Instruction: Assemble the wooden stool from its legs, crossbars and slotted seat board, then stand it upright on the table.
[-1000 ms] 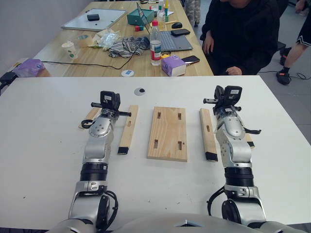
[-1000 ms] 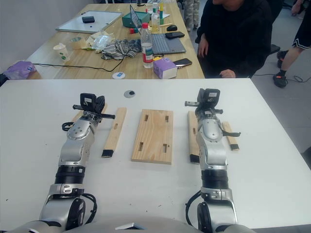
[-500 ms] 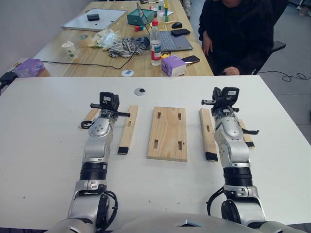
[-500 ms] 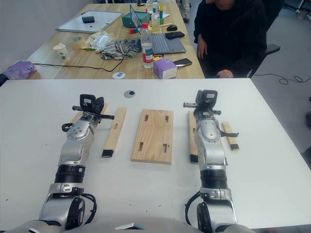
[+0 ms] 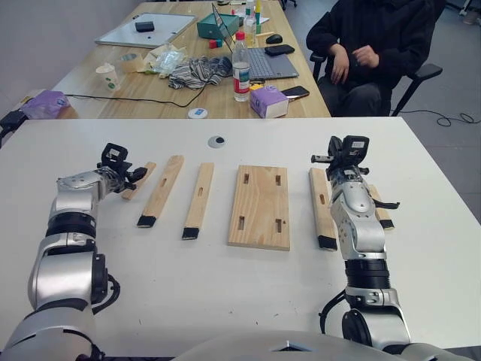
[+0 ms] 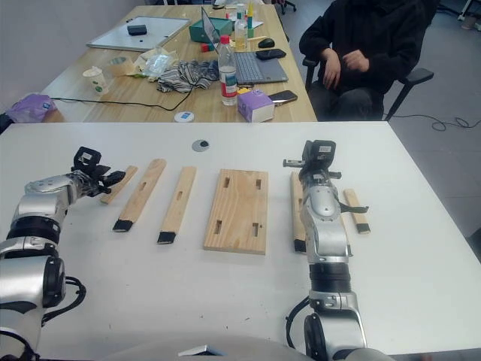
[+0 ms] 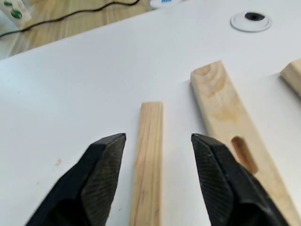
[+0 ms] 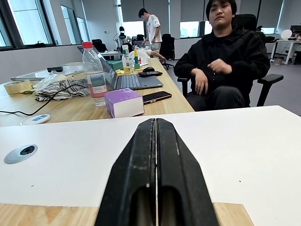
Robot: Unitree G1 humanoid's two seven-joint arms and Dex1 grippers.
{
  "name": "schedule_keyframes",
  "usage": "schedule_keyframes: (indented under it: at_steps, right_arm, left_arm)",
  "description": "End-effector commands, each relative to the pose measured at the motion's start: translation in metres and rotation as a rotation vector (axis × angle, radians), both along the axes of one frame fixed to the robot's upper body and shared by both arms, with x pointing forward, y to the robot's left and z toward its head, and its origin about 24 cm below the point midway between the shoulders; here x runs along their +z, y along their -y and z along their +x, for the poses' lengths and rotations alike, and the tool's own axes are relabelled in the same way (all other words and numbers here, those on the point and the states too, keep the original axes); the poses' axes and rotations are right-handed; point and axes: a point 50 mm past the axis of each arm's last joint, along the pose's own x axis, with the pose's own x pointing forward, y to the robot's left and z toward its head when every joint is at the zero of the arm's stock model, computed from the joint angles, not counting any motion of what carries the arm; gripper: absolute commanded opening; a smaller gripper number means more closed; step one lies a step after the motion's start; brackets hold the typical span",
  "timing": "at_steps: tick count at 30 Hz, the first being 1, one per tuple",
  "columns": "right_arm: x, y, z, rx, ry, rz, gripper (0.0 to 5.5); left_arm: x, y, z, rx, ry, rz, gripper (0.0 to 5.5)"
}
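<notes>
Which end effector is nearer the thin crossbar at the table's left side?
Left. The left end effector is open, the crossbar lined up between its fingers; the right end effector, shut, sits to the right of the seat board.

Table (image 5: 225, 301): plain white.
Seat board (image 5: 260, 205): pale wood with faint grain and four dark slots.
Outer left leg (image 5: 160, 190), inner left leg (image 5: 198, 200), right leg (image 5: 322, 207): same pale wood, each with a black end cap.
Crossbar (image 5: 137, 179): pale, plain wood.
Left hand (image 7: 157, 137): black, with finely ribbed pads (image 7: 106, 165).
Right hand (image 8: 155, 121): black.
Grommet (image 5: 216, 141): grey ring, dark centre.
Behind: tan wooden table (image 5: 105, 98), black-and-white striped cloth (image 5: 197, 72), purple box (image 5: 268, 101).
</notes>
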Motion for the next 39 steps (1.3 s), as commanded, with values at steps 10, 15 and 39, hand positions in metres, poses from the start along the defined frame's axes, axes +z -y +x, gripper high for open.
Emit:
schedule_keyframes:
  at_steps: [10,15,39]
  right_arm:
    - [0.012,0.003,0.009,0.028,0.013,-0.022,0.0]
    - [0.013,0.003,0.01,0.037,0.011,-0.028,0.0]
    - [0.102,-0.066,-0.001,0.852,-0.055,0.898,2.11]
  left_arm:
    - [-0.044,-0.015,-0.03,0.074,-0.208,0.03,3.32]
    - [-0.053,-0.014,-0.037,0.085,-0.23,-0.071,2.48]
    - [0.108,0.204,-0.001,-0.77,0.559,-0.315,1.25]
